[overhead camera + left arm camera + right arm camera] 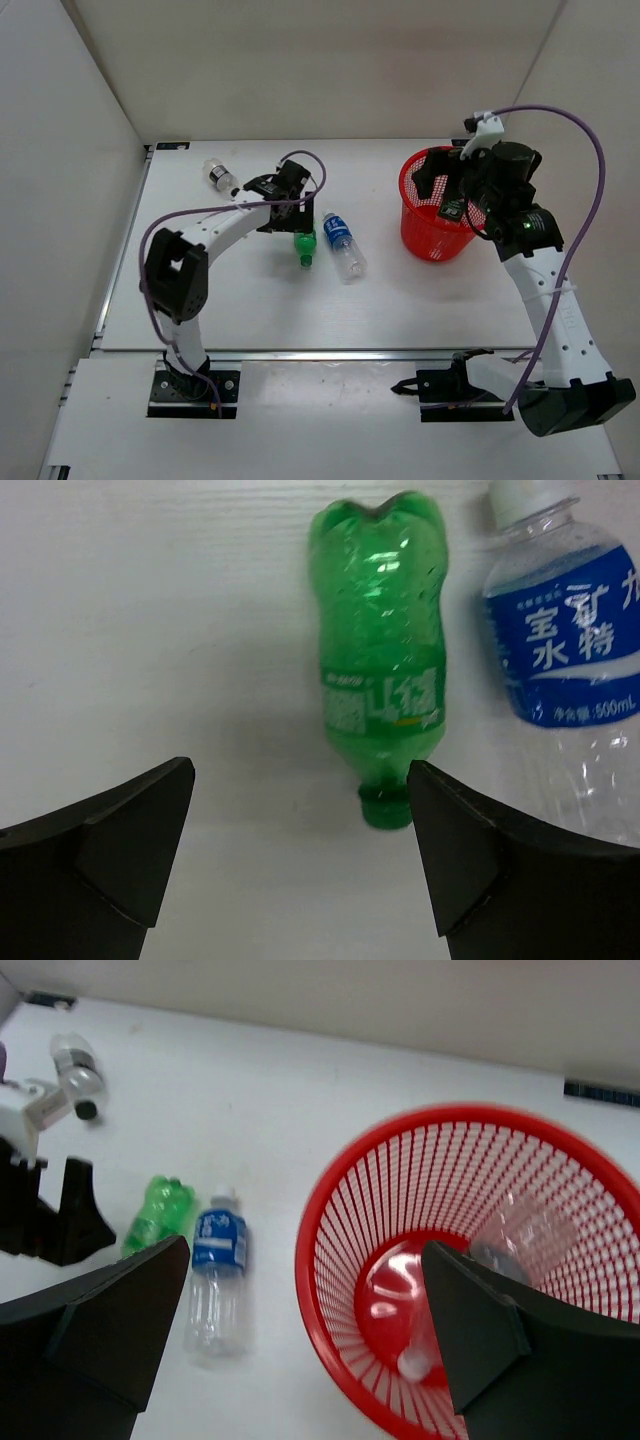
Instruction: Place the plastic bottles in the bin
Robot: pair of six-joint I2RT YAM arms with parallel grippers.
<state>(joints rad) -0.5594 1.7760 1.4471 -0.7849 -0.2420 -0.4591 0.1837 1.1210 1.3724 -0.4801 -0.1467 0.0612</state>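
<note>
While both gape wide, left end effector (300, 825) overhangs green bottle (385, 670) (lying flat), right one (305, 1265) the bin (470, 1115).

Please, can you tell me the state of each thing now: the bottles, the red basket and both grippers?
Green bottle: lying on the table, not gripped.
Blue-label bottle: lying beside the green one.
Black-cap bottle: lying alone at the far left.
Clear bottles: inside the basket, blurred.
Red basket: upright, holding two bottles.
Left gripper: jaws open over the green bottle.
Right gripper: jaws open over the basket.
</note>
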